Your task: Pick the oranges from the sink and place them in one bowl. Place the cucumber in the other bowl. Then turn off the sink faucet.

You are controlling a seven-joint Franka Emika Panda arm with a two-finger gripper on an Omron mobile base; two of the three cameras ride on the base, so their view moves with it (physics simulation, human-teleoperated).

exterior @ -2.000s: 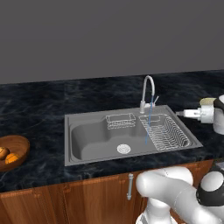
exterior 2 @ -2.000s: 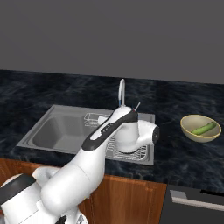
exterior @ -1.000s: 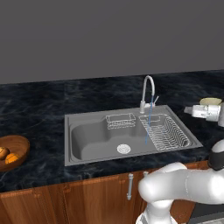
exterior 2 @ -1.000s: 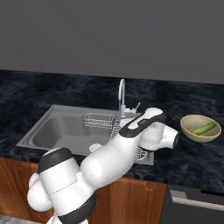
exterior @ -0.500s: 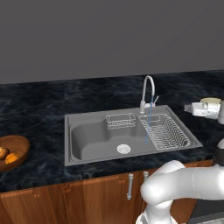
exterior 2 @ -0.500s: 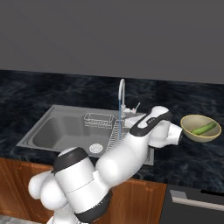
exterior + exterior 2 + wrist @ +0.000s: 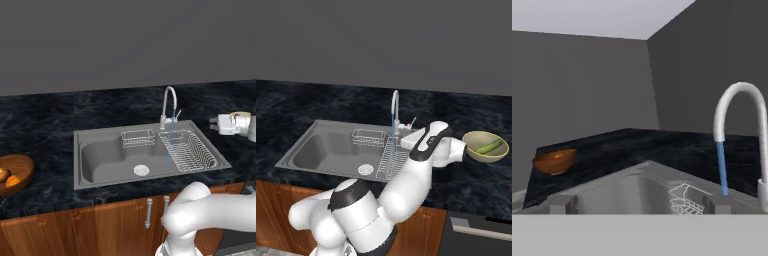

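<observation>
Two oranges lie in the brown wooden bowl on the counter far left of the sink. The cucumber rests in the olive-yellow bowl at the right. Water runs as a thin blue stream from the chrome sink faucet. My gripper hovers over the counter right of the sink, level with the faucet and pointing left towards it. It is open and holds nothing. In the hand view its fingertips stand wide apart, with the faucet ahead to the right and the wooden bowl far off.
A wire basket hangs at the back of the basin and a ribbed wire drainer fills the sink's right part. A thin lever sticks out beside the faucet's base. Dark marble counter runs all round, with wooden cabinet doors below.
The arm has swung round on its base and its elbow now rises between sink and olive bowl. The hand has edged slightly right, away from the faucet. The jaws stay open.
</observation>
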